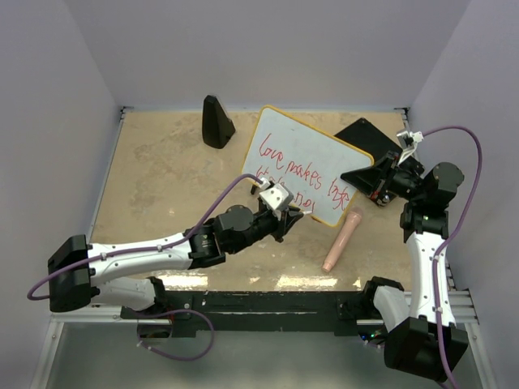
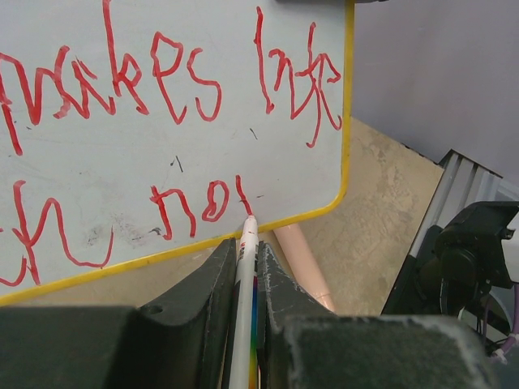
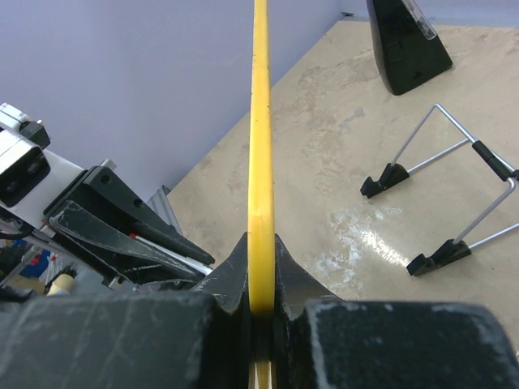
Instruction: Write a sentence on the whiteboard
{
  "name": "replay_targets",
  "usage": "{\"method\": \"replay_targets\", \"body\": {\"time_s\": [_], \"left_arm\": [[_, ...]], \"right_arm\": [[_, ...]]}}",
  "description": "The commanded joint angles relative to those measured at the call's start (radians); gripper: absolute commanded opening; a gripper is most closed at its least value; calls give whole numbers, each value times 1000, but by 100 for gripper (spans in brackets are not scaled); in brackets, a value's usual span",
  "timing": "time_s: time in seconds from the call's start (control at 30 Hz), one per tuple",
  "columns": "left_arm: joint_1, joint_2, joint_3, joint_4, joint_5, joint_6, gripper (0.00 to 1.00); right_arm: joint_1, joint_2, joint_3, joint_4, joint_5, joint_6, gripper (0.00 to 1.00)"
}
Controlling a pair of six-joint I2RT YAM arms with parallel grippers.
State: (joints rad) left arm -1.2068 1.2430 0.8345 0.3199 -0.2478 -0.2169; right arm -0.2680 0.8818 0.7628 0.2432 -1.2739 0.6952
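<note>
The whiteboard (image 1: 284, 130), white with a yellow rim, stands tilted on the table's middle right. The sentence (image 1: 297, 168) runs across it in red: one full line and part of a second. My left gripper (image 1: 289, 213) is shut on a white marker (image 2: 243, 284) with a rainbow stripe. The marker's red tip touches the board's surface (image 2: 97, 170) just after the last red stroke of the sentence (image 2: 203, 198), near the lower rim. My right gripper (image 1: 375, 180) is shut on the board's right edge. In the right wrist view the yellow rim (image 3: 260, 121) runs straight up from between the jaws of the right gripper (image 3: 260, 253).
A black wedge (image 1: 216, 121) stands at the back left of the board. A pale pink tube (image 1: 341, 239) lies on the table below the board's lower right corner. A flat black object (image 1: 365, 136) sits behind the board. A wire stand (image 3: 454, 186) with black feet rests on the table.
</note>
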Motion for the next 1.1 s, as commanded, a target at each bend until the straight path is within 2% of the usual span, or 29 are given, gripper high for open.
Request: {"method": "replay_targets", "body": {"time_s": [0.0, 0.4, 1.07], "left_arm": [[-2, 21, 60, 15, -1, 7, 0], [3, 68, 135, 28, -4, 36, 0], [4, 46, 43, -33, 56, -47, 0]], "right_arm": [[0, -33, 27, 61, -12, 33, 0], [0, -40, 27, 61, -13, 36, 0], [0, -43, 27, 62, -13, 38, 0]]}}
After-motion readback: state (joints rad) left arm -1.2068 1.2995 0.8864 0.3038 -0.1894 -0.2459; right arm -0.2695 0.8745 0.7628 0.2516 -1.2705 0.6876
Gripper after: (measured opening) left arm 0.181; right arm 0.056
